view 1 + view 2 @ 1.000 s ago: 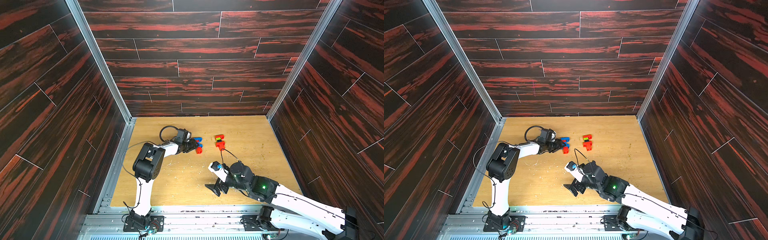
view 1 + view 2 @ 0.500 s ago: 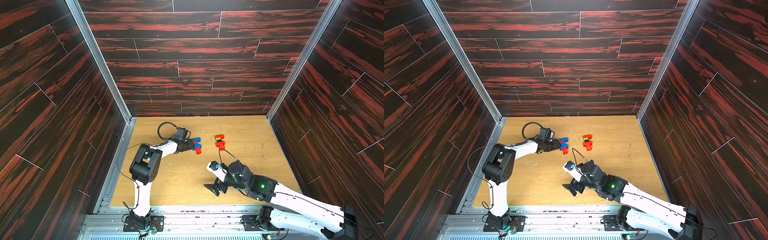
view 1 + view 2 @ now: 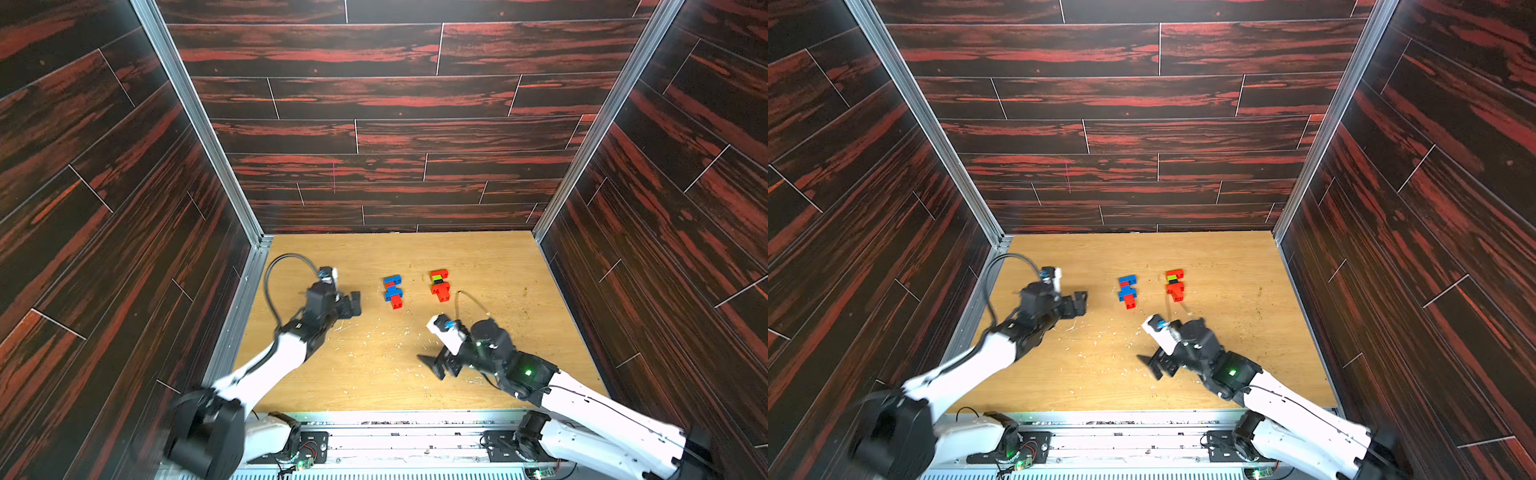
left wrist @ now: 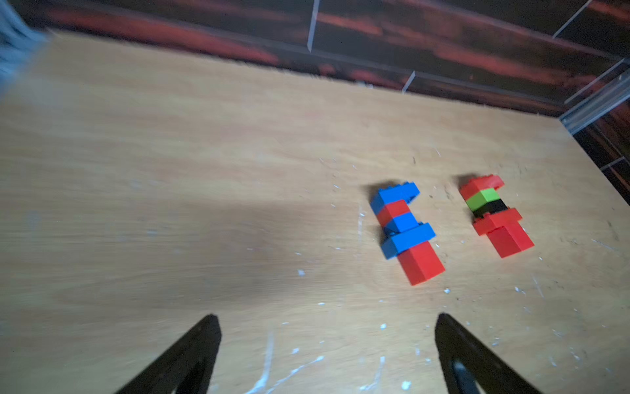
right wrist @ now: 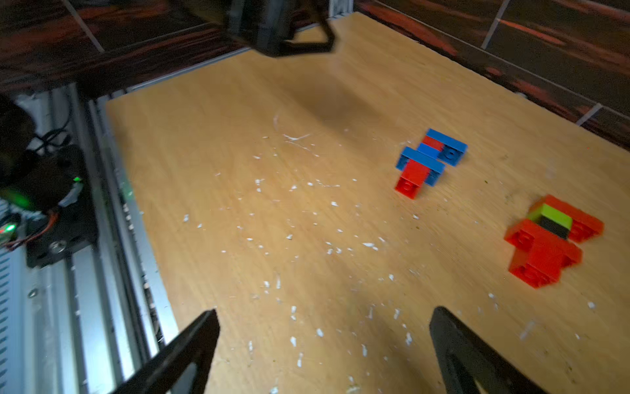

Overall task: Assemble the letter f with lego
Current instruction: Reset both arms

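A: Where's the lego [image 4: 405, 232] sitting?
B: Two stacks are lying on the desk [image 3: 374, 374], mid-back, side by side, not touching: blue-and-red stack [image 3: 393, 291], red stack [image 3: 439, 285] with green and black bricks.
A: Jaws?
B: Left jaws are standing wide open, gripping nothing, hovering near the blue-and-red stack. Right jaws are gaping too, empty, sitting nearer the front.
A: Step?
B: Looks finished, the f built and let go. Next move is calling for drawing both open grippers back and leaving the stacks where they lie.
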`<control>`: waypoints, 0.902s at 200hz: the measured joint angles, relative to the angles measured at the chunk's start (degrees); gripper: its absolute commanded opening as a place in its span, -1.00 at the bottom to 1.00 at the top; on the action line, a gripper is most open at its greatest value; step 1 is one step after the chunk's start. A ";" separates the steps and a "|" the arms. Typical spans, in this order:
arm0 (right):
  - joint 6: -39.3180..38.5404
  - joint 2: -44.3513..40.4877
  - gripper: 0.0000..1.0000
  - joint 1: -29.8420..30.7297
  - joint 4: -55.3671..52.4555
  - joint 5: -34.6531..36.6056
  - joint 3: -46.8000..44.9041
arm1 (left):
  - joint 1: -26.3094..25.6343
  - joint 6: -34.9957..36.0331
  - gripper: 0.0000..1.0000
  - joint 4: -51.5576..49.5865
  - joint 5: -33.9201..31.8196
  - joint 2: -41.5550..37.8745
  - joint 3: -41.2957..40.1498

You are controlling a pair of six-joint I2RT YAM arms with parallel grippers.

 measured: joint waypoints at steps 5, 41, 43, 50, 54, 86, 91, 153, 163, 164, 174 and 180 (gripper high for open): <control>0.15 -0.37 0.97 -2.16 0.76 -0.98 -0.92 | 0.48 1.05 1.00 0.26 -0.52 -2.16 -1.51; 0.31 -0.52 0.97 -10.56 5.60 -3.87 -5.09 | 3.30 8.15 1.00 2.95 -3.91 -15.06 -11.82; 0.33 -0.52 0.97 -10.97 6.08 -4.04 -5.38 | 3.39 8.28 1.00 3.19 -3.96 -15.43 -12.24; 0.37 -0.50 0.97 -12.59 8.11 -3.98 -6.62 | 3.89 9.20 1.00 4.11 -4.39 -17.22 -14.29; 0.39 -0.52 0.97 -13.64 9.51 -3.93 -7.43 | 4.22 9.73 1.00 4.92 -4.68 -18.16 -15.56; 0.09 0.44 0.97 -21.14 20.81 -2.16 -13.92 | 6.86 12.15 1.00 9.49 -6.71 -21.51 -22.14; 0.00 0.98 0.97 -22.12 22.47 -1.81 -14.47 | 7.32 12.24 1.00 10.49 -6.97 -21.57 -22.75; -0.24 20.94 0.97 -37.44 43.67 0.63 -14.29 | 12.90 12.52 1.00 25.09 -6.62 -8.07 -24.57; -0.04 24.30 0.97 -39.06 46.49 0.85 -14.36 | 13.40 12.55 1.00 27.54 -6.43 -5.20 -24.57; -0.02 24.52 0.97 -39.15 46.66 0.85 -14.36 | 13.42 12.55 1.00 27.69 -6.40 -4.98 -24.57; -0.02 26.56 0.97 -40.57 49.59 0.92 -14.82 | 13.99 12.50 1.00 29.90 -5.70 -1.99 -24.52; -0.04 27.23 0.97 -41.29 51.76 0.92 -15.32 | 14.32 12.52 1.00 30.73 -5.22 -0.35 -24.37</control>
